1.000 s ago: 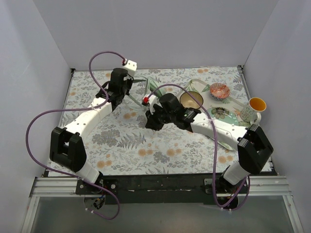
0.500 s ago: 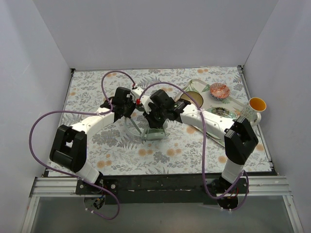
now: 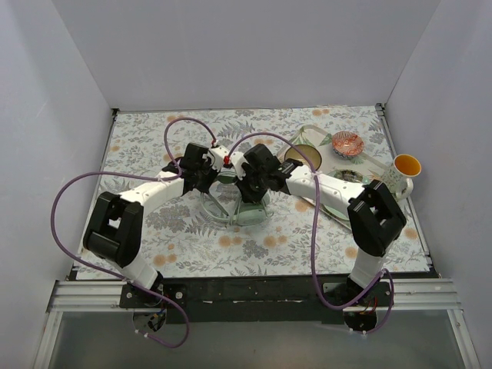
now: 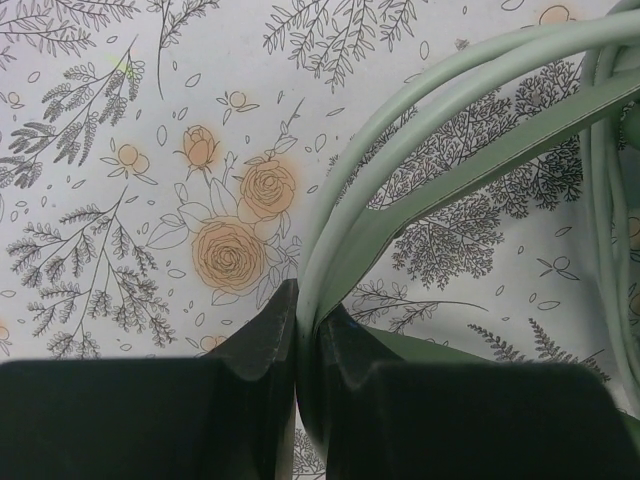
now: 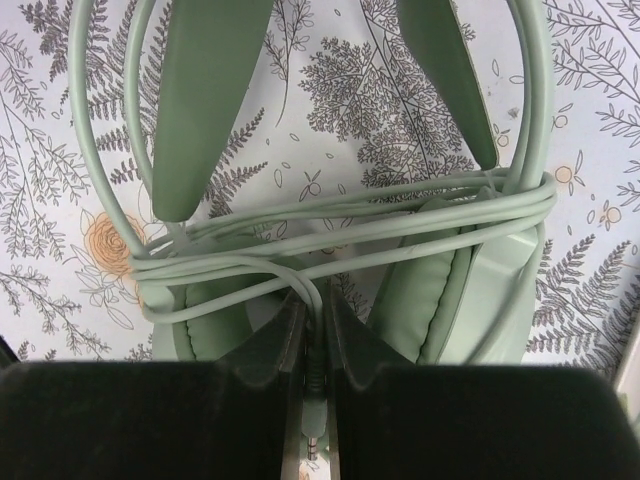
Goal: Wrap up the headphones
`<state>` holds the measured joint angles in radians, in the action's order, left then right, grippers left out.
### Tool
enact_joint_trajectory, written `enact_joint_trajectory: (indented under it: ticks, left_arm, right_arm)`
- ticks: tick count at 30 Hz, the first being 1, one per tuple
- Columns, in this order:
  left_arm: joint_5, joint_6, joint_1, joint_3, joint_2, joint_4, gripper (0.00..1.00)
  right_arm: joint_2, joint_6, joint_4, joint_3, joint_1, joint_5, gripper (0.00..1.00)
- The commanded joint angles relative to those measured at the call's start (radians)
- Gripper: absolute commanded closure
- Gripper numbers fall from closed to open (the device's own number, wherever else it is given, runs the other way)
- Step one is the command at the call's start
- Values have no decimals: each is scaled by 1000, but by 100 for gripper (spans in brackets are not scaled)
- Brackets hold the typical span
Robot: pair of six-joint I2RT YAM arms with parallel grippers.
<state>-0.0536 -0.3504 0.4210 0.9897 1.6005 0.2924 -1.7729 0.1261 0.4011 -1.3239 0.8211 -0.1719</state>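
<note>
- Your pale mint-green over-ear headphones lie at the middle of the floral-print table, with the thin pale cable wound across the ear cups.
- Your left pincer clamps the headband hoop; your right pincer pinches the cable's plug end.
- The winding looks nearly done: next, tuck that end under the turns without loosening them.

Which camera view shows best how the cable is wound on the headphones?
The right wrist view: the cable crosses the ear cups in several turns, and the right claw grips it. The left wrist view shows mostly the headband hoop in the left claw. In the top view the arms hide most of the headphones.
</note>
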Motion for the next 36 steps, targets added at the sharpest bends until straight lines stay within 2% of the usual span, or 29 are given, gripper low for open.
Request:
enact_joint_trajectory:
  ticks: [1,2,6,8,13,16,18,20,21,22,25,29,32,36]
  left_arm:
    - [-55,7,2,-5,9,40,100]
    - [-55,4,2,0,10,42,100]
    - [-40,-30,-5,24,16,47,86]
    - [-43,-42,-16,32,13,54,80]
    - [-77,-91,-45,70,-10,70,53]
    - [-147,-114,-57,86,-40,83,48]
    - [-198,-128,-60,86,-66,86,49]
    - [-235,-147,-64,84,-92,86,55]
    - [-285,-148,-68,83,-102,88,59]
    - [-310,-151,-73,75,-108,90,69]
    - [-412,-151,-79,57,-132,88,80]
    - [-572,-153,-80,-11,-149,62,80]
    - [-598,-186,-80,-40,-134,-4,80]
    - [-634,-228,-80,-66,-93,-74,75]
  right_arm:
    - [7,-23,-133,20,-23,12,97]
    - [-3,-25,-134,17,-23,5,96]
    - [-34,-31,-120,-5,-23,8,96]
    - [-33,-34,-130,3,-23,0,91]
    - [-22,-39,-159,15,-23,-8,88]
    - [-20,-40,-169,17,-23,-17,88]
    - [-20,-42,-177,17,-23,-28,87]
    - [-25,-45,-179,12,-23,-37,87]
    - [-28,-45,-180,12,-25,-38,87]
    - [-31,-45,-182,11,-25,-40,87]
    - [-42,-49,-182,8,-30,-50,87]
    - [-53,-68,-188,2,-43,-72,87]
    - [-53,-82,-206,9,-51,-95,87]
    - [-46,-91,-223,22,-56,-107,87]
